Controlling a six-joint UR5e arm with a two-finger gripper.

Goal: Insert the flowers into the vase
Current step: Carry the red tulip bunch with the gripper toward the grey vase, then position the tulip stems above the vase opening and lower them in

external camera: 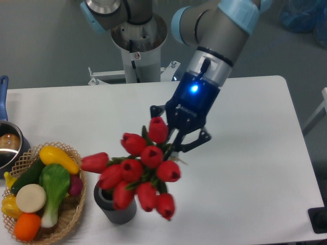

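The flowers (143, 171), a bunch of red tulips with green leaves, hang high over the front-left part of the white table. Their heads spread over and to the right of the vase (118, 210), a short dark grey ribbed cylinder, and cover most of its rim. My gripper (175, 146) comes down from the upper right, and its fingers close together on the bunch at its upper right side. The stems are too high to reach into the vase.
A wicker basket (71, 217) of vegetables stands just left of the vase at the front left. A metal pot (7, 145) with a blue handle is at the left edge. The arm's base (138, 46) stands behind the table's far edge.
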